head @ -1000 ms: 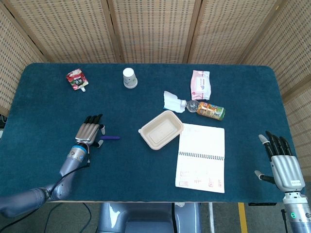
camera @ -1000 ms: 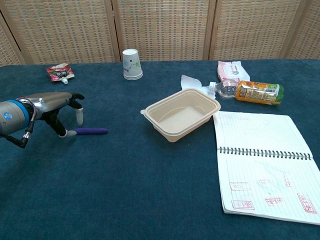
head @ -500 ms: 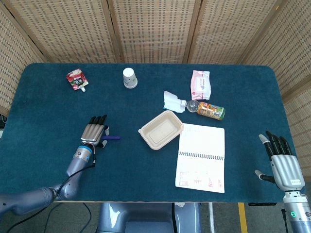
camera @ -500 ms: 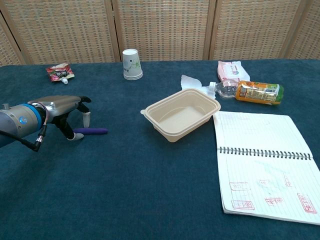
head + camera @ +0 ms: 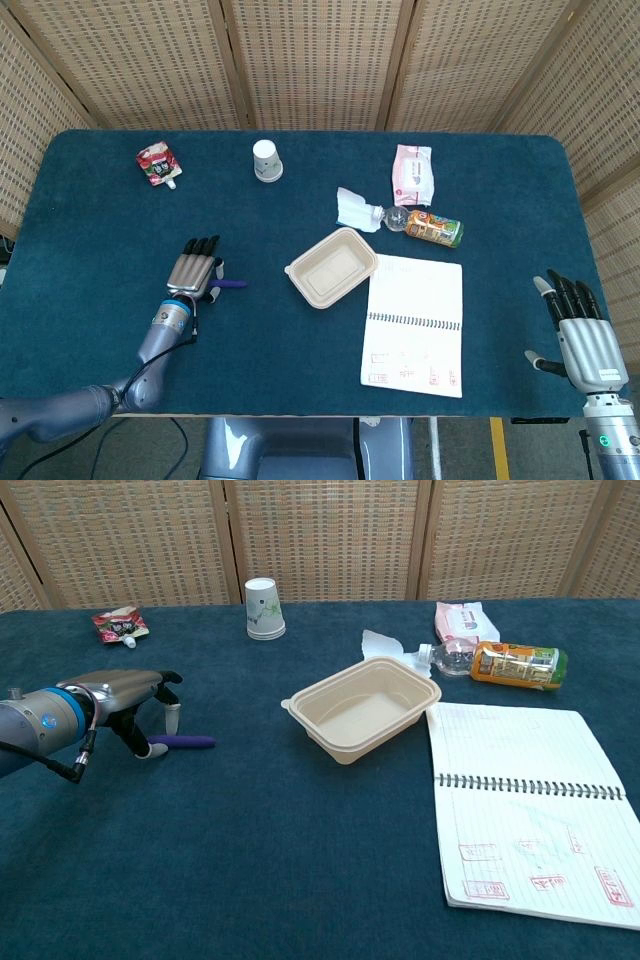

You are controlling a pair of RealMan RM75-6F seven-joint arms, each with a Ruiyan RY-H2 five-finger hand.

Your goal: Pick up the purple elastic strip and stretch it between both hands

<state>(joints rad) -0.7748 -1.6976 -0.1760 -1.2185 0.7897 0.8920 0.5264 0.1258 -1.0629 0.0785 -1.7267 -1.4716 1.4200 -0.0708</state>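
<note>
The purple elastic strip (image 5: pixel 233 284) (image 5: pixel 187 742) lies flat on the blue table (image 5: pixel 100 230), left of the middle. My left hand (image 5: pixel 195 268) (image 5: pixel 118 696) hovers palm-down over the strip's left end. Its fingers are apart, and its fingertips (image 5: pixel 155 751) reach down to the cloth right beside that end. It grips nothing that I can see. The strip's right part sticks out past the hand. My right hand (image 5: pixel 583 337) stays far off at the table's front right corner, fingers spread and empty; only the head view shows it.
A beige food container (image 5: pixel 332 266) sits mid-table, with a spiral notebook (image 5: pixel 415 322) to its right. Behind them lie an orange-labelled bottle (image 5: pixel 425 226), a white tissue (image 5: pixel 352 209) and a pink packet (image 5: pixel 413 173). A paper cup (image 5: pixel 266 160) and a red pouch (image 5: pixel 157 164) stand further back left.
Over the last second my left hand shifted right onto the strip's left end and lowered its fingertips beside it. The strip and my right hand have not moved.
</note>
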